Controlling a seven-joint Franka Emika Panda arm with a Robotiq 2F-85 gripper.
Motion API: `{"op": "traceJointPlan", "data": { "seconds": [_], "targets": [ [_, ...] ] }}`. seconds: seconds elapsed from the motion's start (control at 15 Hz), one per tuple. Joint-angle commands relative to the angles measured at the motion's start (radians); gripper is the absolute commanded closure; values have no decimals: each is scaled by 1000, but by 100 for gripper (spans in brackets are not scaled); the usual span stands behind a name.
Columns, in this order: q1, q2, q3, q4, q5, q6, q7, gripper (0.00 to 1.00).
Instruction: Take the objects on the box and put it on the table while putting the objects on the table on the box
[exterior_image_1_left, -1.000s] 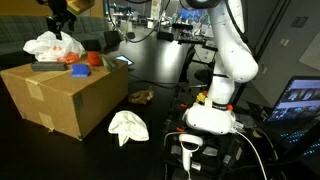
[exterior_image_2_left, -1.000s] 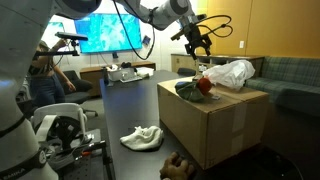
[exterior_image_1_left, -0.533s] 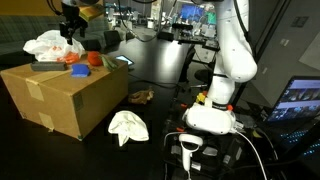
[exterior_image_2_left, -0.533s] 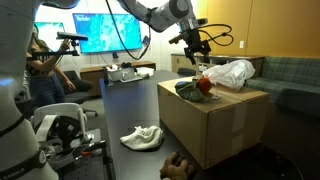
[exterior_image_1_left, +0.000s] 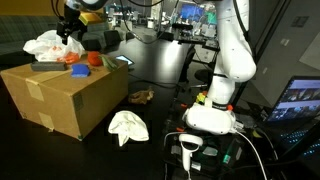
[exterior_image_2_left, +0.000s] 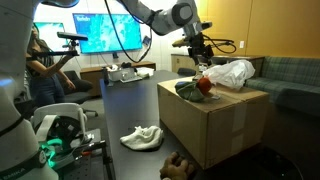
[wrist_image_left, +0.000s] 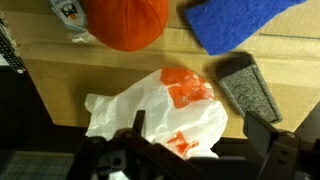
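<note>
Plainly, the box (exterior_image_1_left: 65, 98) is seen standing on the left part of the table (exterior_image_1_left: 168, 80), and its top is loaded with a white plastic bag (wrist_image_left: 165, 115), an orange ball (wrist_image_left: 122, 20), a blue pad (wrist_image_left: 240, 22) and a dark grey wedge-shaped piece (wrist_image_left: 248, 88). These are judged to be the things meant for the table. The gripper (wrist_image_left: 200, 135) is held above the bag with its jaws spread wide and nothing between them, apparently so that the bag can be straddled and taken first. A white cloth (exterior_image_1_left: 128, 126) and a small brown item (exterior_image_1_left: 142, 97) are seen on the table just right of the box, presumably awaiting the swap. Orange print is seen on the bag and a small label (wrist_image_left: 68, 12) beside the ball, but neither can be read, and no writing can be made out on the tape strips (exterior_image_1_left: 38, 97) on the box's side
</note>
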Motion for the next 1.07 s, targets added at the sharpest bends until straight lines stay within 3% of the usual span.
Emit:
{"op": "traceJointPlan", "data": {
  "seconds": [0.0, 0.4, 1.0],
  "targets": [
    [-7, 33, -14, 23, 49, 69, 30, 0],
    [-4, 90, -45, 78, 42, 99, 61, 0],
    [-24, 176, -39, 210, 80, 81, 23, 0]
  ]
}}
